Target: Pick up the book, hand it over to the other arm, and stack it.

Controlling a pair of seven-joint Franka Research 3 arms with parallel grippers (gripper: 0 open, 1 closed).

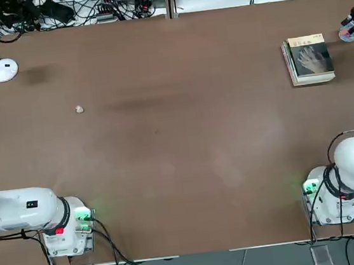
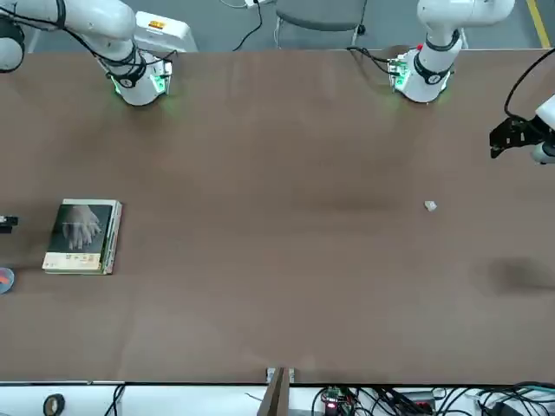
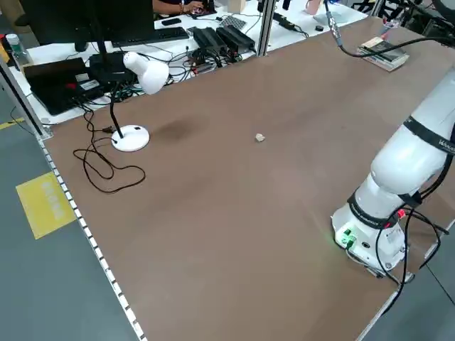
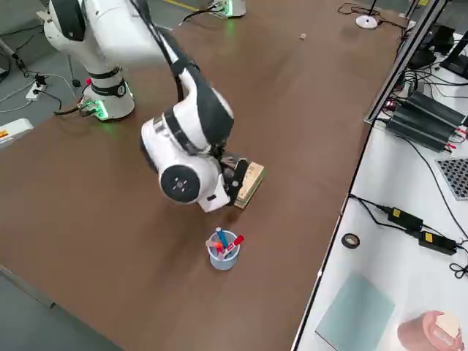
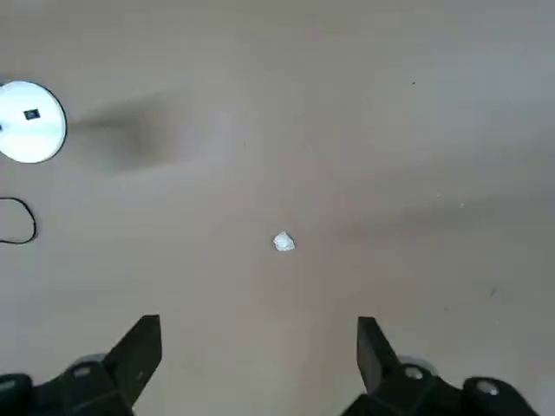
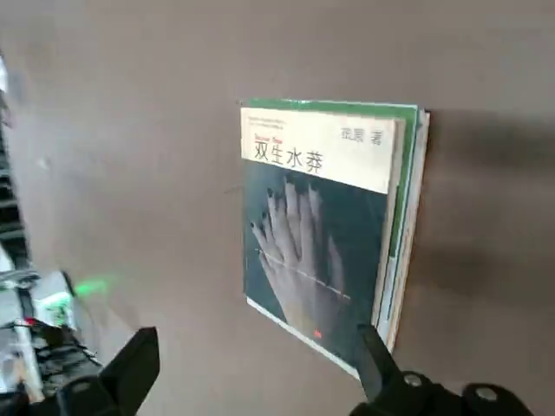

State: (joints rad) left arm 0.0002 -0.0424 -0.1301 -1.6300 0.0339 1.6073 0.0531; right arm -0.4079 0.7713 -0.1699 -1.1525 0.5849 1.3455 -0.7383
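The book [image 6: 325, 225] with the pale hand on its cover lies flat on top of a second, greenish book [image 6: 406, 208], both far out on my right half of the bench [image 1: 165, 140]. So the stacking looks done, as I judge it; nothing is left but to draw back. My right gripper [image 6: 251, 368] hangs beside the book, fingers wide and empty. My left gripper [image 5: 258, 364] hovers well away from the book, over bare bench, fingers also wide, holding nothing. I count two books, one cup of pens [image 4: 223, 250] just beyond the book, one small white scrap [image 1: 79, 109] and one desk lamp [image 3: 138, 92], both far from the book.
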